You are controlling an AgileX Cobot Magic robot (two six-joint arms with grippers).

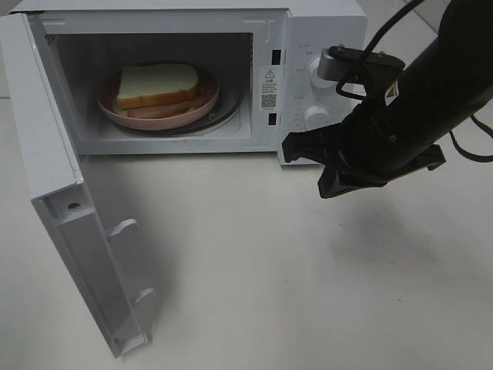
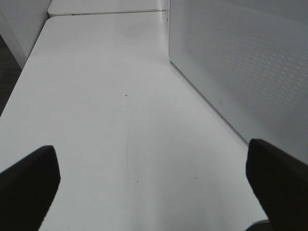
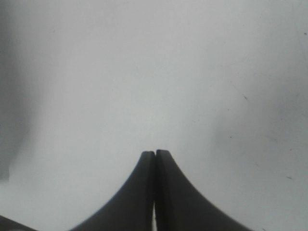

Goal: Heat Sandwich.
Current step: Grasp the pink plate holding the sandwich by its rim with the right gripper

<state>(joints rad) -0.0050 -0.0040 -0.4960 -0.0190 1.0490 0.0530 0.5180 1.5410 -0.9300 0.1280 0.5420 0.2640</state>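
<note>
The sandwich [image 1: 158, 83] lay on its pink plate [image 1: 146, 118] inside the microwave [image 1: 327, 31] for heating, and the door [image 1: 62, 177] was not yet closed. The right tool [image 3: 155, 156] was pressed together and empty, while the left tool [image 2: 154, 166] stood spread above the desk [image 2: 110, 86].

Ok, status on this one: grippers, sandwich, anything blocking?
Left gripper open, empty. Right gripper shut, empty, before white microwave knobs. Pale yellow bread sandwich on round pink plate inside. Microwave door wide open, nothing obstructing.

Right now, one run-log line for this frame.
sandwich: in microwave | door: open | right gripper: shut, empty | left gripper: open, empty
</note>
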